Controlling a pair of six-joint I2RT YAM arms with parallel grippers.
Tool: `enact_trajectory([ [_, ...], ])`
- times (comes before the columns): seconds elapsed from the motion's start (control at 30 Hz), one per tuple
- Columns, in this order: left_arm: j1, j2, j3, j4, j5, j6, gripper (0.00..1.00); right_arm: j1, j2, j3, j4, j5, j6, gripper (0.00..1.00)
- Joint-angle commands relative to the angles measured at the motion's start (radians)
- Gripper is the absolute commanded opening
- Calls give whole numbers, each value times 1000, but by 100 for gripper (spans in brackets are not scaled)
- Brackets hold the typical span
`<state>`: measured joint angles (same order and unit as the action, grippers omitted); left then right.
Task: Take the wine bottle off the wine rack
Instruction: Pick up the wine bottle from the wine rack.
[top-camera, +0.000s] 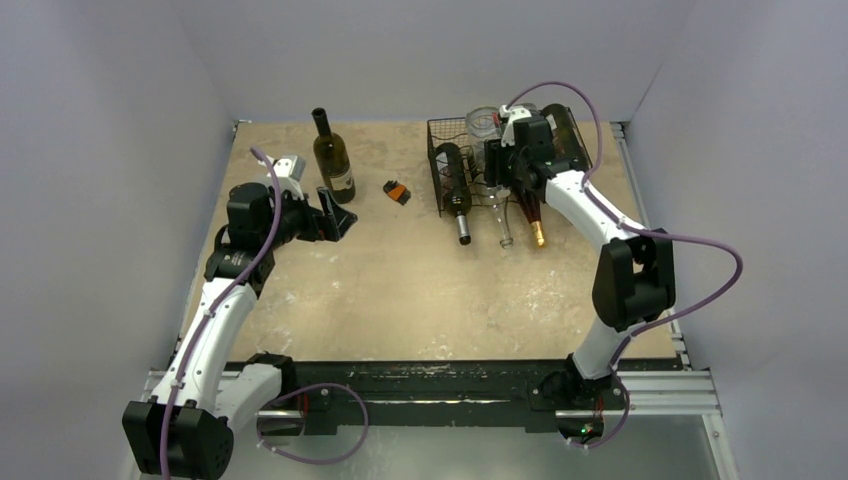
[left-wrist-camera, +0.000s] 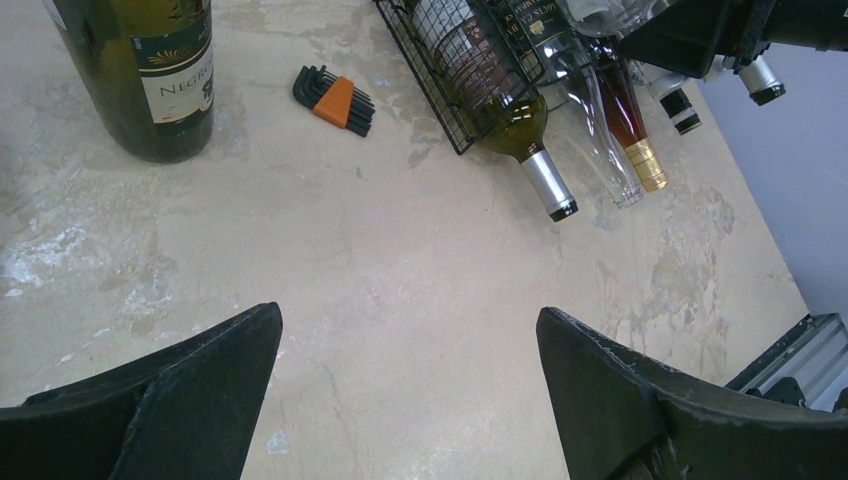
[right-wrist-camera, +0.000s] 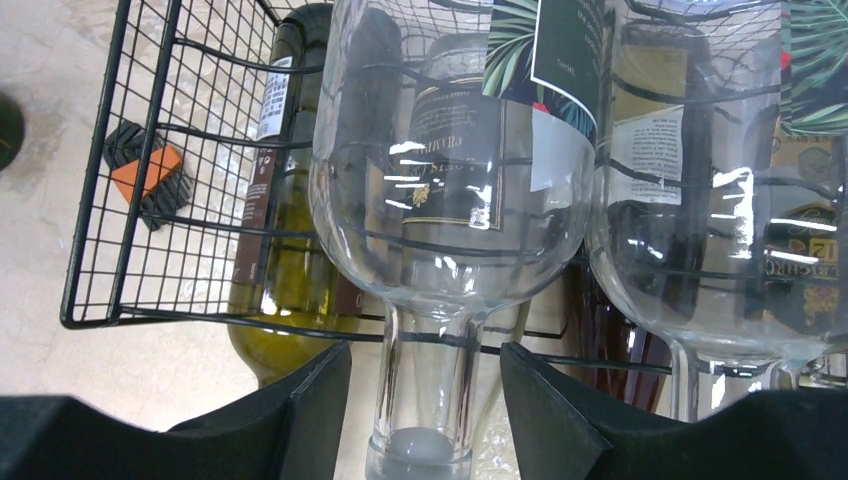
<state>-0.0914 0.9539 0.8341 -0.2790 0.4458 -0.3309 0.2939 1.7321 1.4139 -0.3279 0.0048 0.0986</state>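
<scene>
The black wire wine rack (top-camera: 437, 150) stands at the back right with several bottles lying in it. My right gripper (right-wrist-camera: 425, 385) is at its front. In the right wrist view its fingers (right-wrist-camera: 310, 410) straddle the neck of a clear empty wine bottle (right-wrist-camera: 450, 200), with a narrow gap on each side. A second clear bottle (right-wrist-camera: 720, 200) lies to the right of it, and a green one (right-wrist-camera: 280, 300) sits lower left. My left gripper (left-wrist-camera: 410, 330) hovers open over bare table, far from the rack (left-wrist-camera: 430, 90).
A dark green bottle (top-camera: 333, 160) stands upright left of the rack, close to my left gripper (top-camera: 340, 222). An orange and black hex key set (top-camera: 398, 191) lies between that bottle and the rack. Bottle necks (top-camera: 463, 225) stick out of the rack's front.
</scene>
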Motion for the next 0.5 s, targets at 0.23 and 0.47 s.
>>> enact_trajectory([
  [0.23,12,-10,47,9,11,-6,100,4,42,77,34,21,24,57],
  [0.47,15,-9,47,11,13,-7,100,4,58,79,45,7,45,55],
])
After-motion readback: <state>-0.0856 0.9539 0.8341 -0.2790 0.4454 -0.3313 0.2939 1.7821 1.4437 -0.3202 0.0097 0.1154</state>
